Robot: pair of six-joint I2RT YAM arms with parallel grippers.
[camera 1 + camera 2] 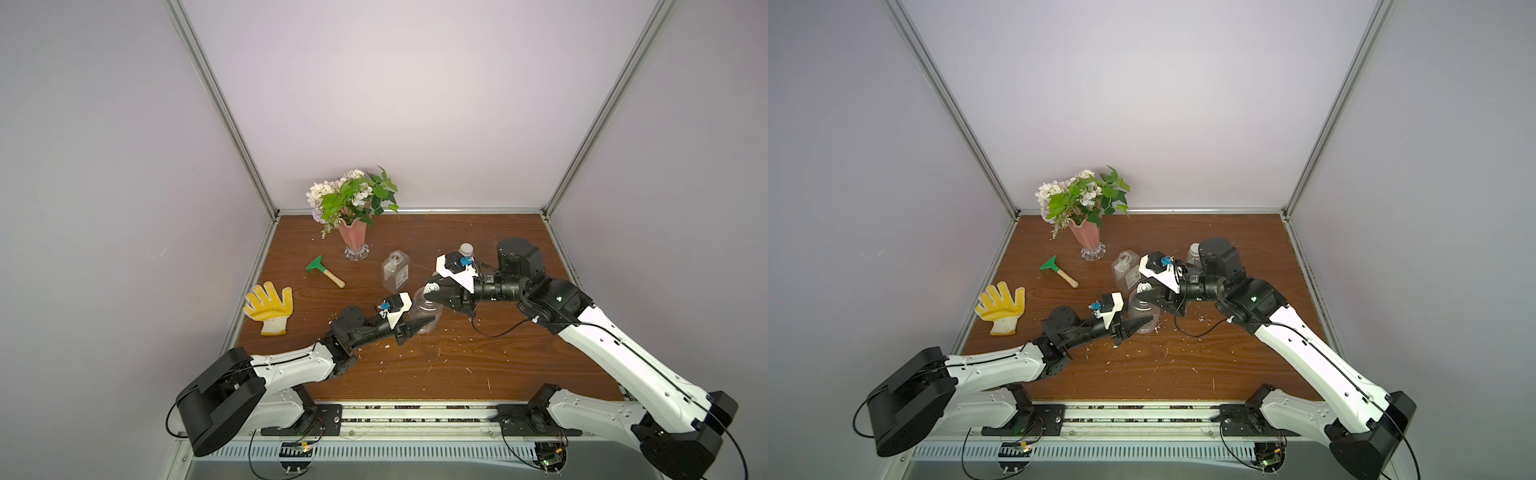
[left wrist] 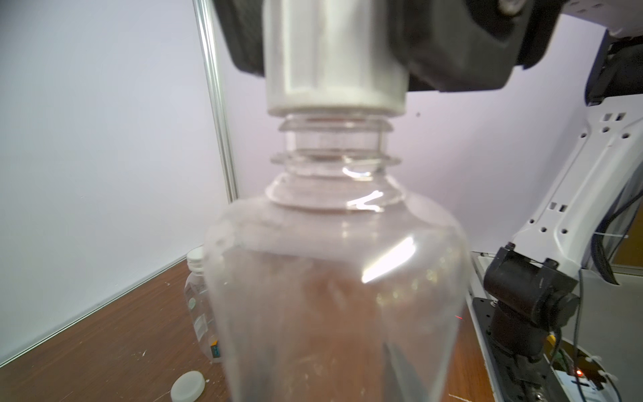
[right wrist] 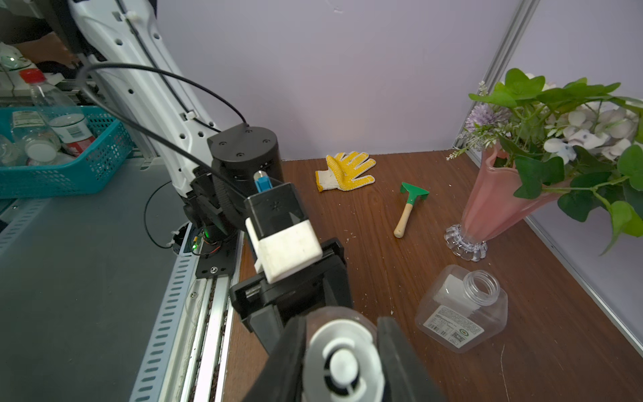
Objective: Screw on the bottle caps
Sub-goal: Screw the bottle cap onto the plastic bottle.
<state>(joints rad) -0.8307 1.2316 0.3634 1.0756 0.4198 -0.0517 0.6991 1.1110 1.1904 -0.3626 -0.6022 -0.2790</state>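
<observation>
The right tool (image 1: 432, 288) is clamped on a white cap (image 2: 334, 69), held directly over the neck of the rounded bottle (image 2: 334, 278), which is held upright above the middle of the tabletop (image 1: 415, 374). The left tool (image 1: 417, 328), extended from the near left, is clamped on that bottle's body. The cap's rim rests on the topmost thread, its axis in line with the neck; lower threads are bare, so twisting down seems next.

The square bottle (image 1: 395, 271) and vase (image 1: 352, 237) block the back; the near table (image 1: 457, 365) lies open.
</observation>
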